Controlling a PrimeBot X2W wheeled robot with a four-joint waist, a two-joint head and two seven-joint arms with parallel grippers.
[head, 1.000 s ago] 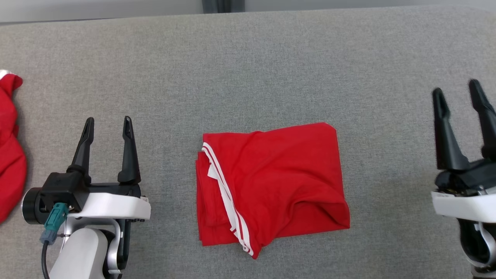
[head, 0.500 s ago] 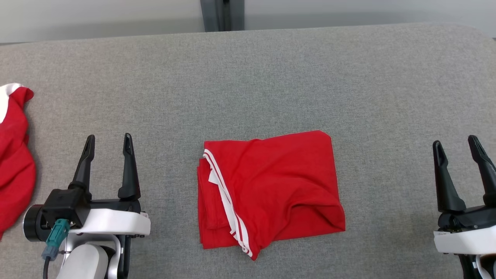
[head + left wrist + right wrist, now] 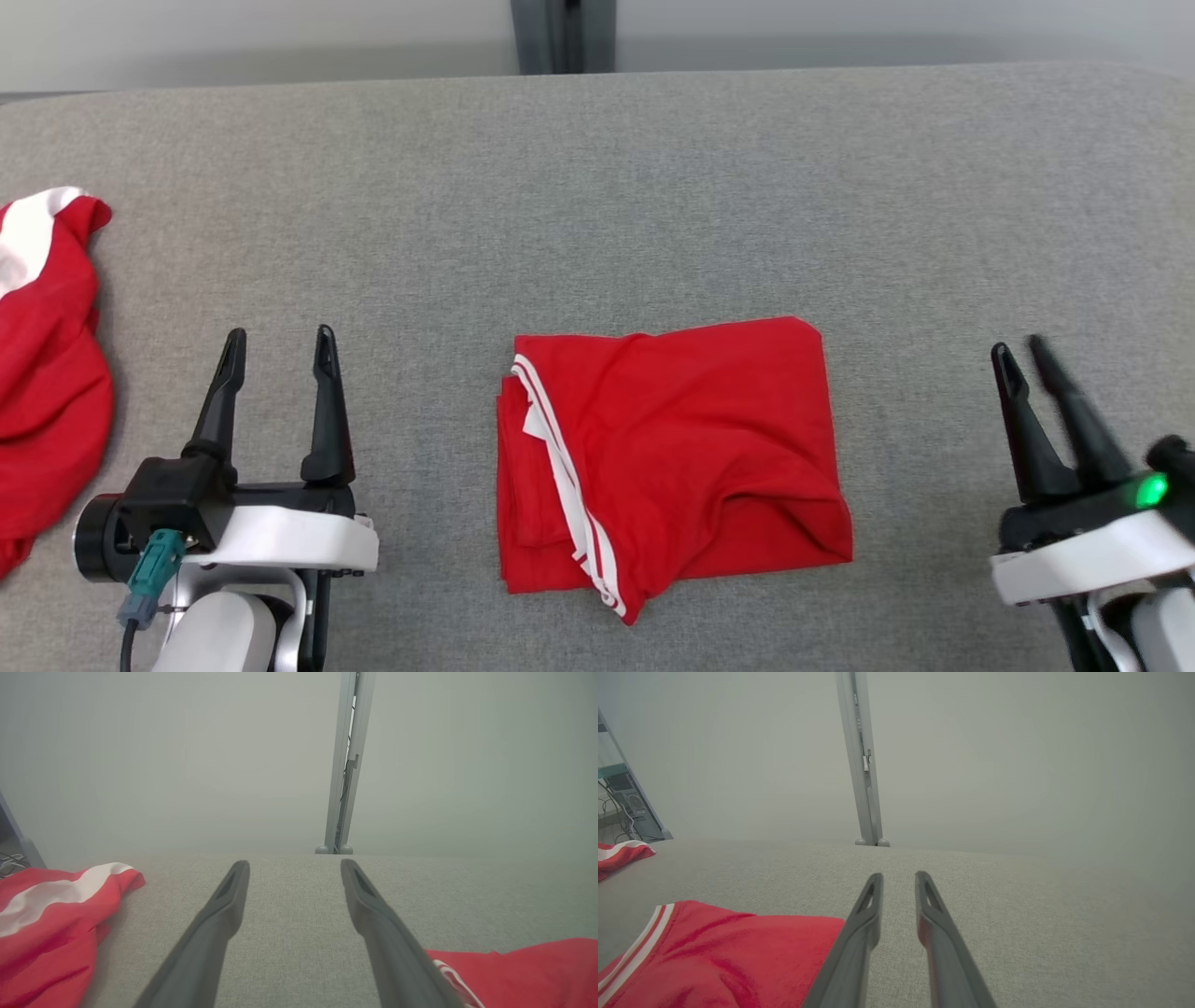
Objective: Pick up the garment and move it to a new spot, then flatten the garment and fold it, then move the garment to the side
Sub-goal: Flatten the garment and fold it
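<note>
The folded red garment point(image 3: 667, 457) lies flat on the grey worktop point(image 3: 597, 187), in the lower middle of the head view. It sits between the two end effectors and touches neither.

It is a rough rectangle, a little longer across the frame than up it. A white-striped trim runs down its left part, from the upper left corner to the bottom edge. The right-hand edge is a plain, clean fold.

The left end effector point(image 3: 280, 332) is at the lower left of the frame. Its fingers are spread wide, point up the frame and hold nothing. The garment lies to its right. In the left wrist view only a corner of it shows at the lower right, beside the finger.

The right end effector point(image 3: 1019, 346) is at the lower right, slightly blurred. Its fingers are drawn close with a narrow gap and hold nothing. The garment lies to its left, filling the lower left of the right wrist view.

The two are about equally far from the cloth, the right perhaps a shade nearer. Folding looks done, so the shift to the side is probably what remains.

A second red garment point(image 3: 47, 373), crumpled and with a white band, lies at the left edge of the frame, well apart from the folded one.
</note>
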